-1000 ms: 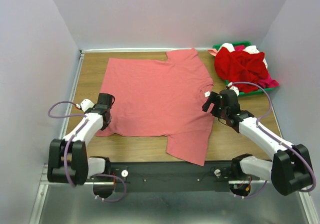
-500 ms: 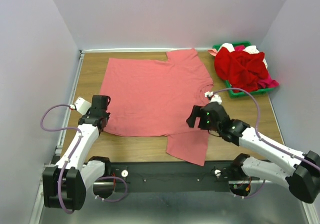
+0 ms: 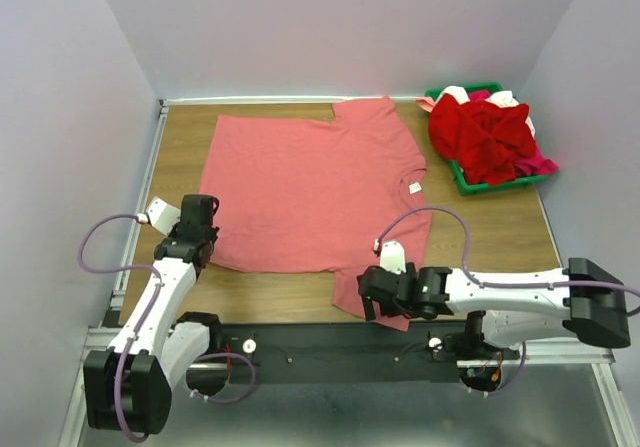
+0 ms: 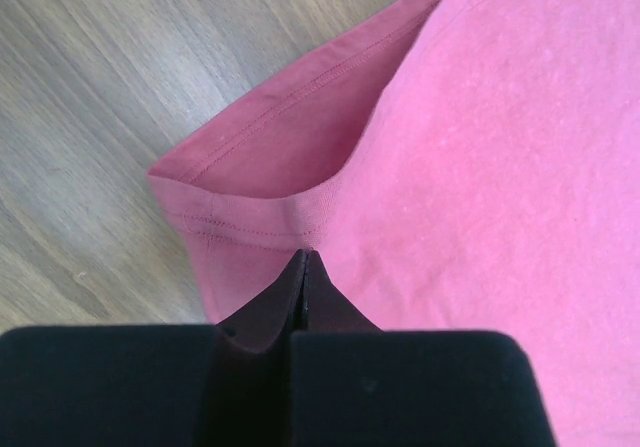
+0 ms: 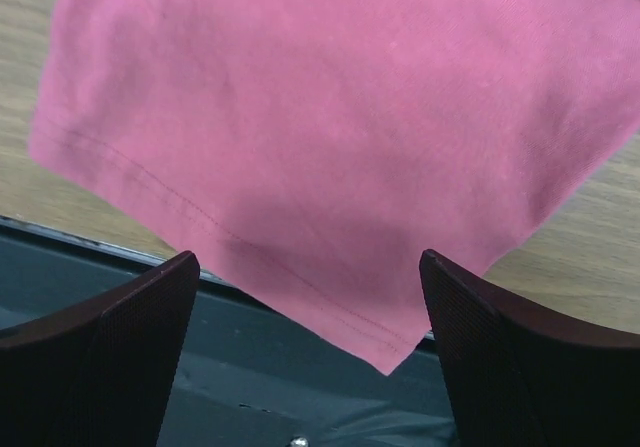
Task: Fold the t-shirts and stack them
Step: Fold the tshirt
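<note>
While red t-shirts [image 3: 487,135] fill the green tray [image 3: 478,183], left gripper [image 4: 303,259] is pressed together, right gripper [image 5: 307,262] spread.

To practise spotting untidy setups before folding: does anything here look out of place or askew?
The near sleeve of the salmon t-shirt overhangs the front edge of the table. The other t-shirts lie crumpled in a heap, spilling over the rim of the green tray.
</note>
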